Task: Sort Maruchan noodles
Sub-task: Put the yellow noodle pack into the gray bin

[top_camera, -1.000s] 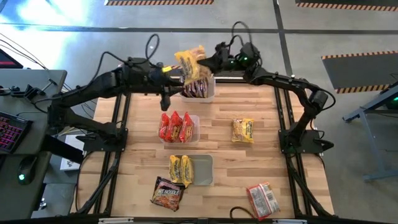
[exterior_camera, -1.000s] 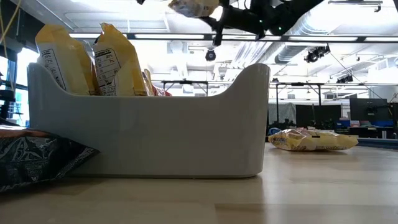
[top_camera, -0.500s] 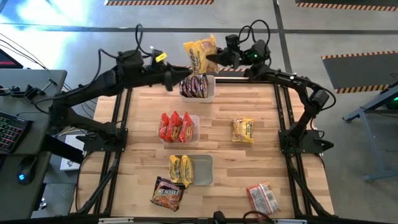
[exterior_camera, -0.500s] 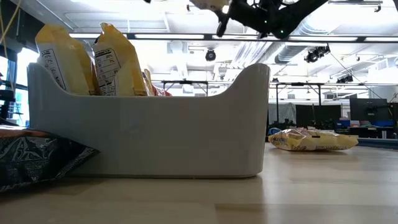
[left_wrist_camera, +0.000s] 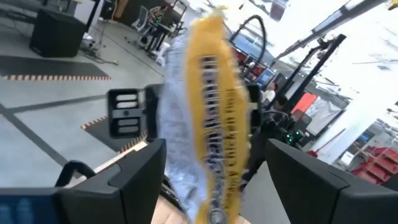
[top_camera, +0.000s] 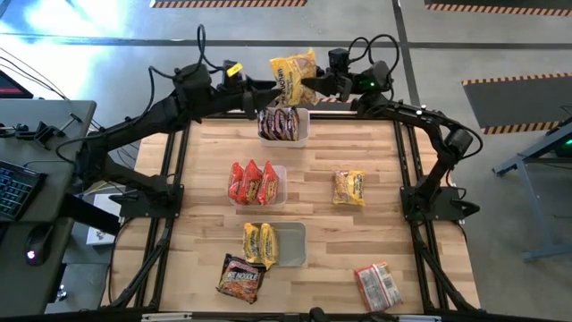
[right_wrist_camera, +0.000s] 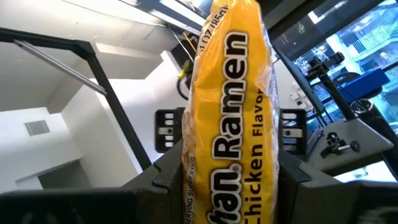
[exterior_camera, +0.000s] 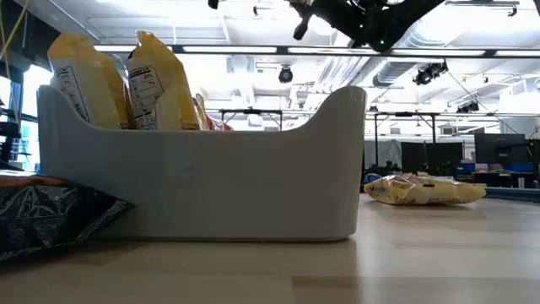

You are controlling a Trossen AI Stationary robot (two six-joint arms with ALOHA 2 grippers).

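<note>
Right gripper (top_camera: 315, 82) pinches a yellow crinkly plastic ramen packet (top_camera: 293, 72) by its edge, held in the air past the table's 12 o'clock edge, above a clear rectangular plastic tub of dark maroon packets (top_camera: 283, 124). In its own wrist view the fingers (right_wrist_camera: 291, 177) press on both sides of the packet (right_wrist_camera: 230, 118), whose print reads "Ramen Chicken Flavor".

Left gripper (top_camera: 264, 91) sits at the packet's 9 o'clock side with its fingers (left_wrist_camera: 134, 177) spread wide, standing clear on either side of the packet (left_wrist_camera: 208, 118), which is blurred there. A second ago that gripper was nearly closed, lower and off the packet; it has since opened and risen to the packet's side, and the packet has risen and moved away from the tub.

From table height the held packet is cut off at the picture's top; only dark arm parts (exterior_camera: 363, 21) show. A white tub (exterior_camera: 202, 181) fills that view and hides most of the table, with two yellow packets (exterior_camera: 114, 80) standing in it.

On the wooden table (top_camera: 206, 161): a middle tub with red packets (top_camera: 253, 182), a tub of yellow packets (top_camera: 261, 244) toward 6 o'clock, a loose dark packet (top_camera: 239, 277) beside it, a loose yellow packet (top_camera: 349, 188) at 3 o'clock, and a loose red packet (top_camera: 376, 285) near 5 o'clock. These lie as before.
</note>
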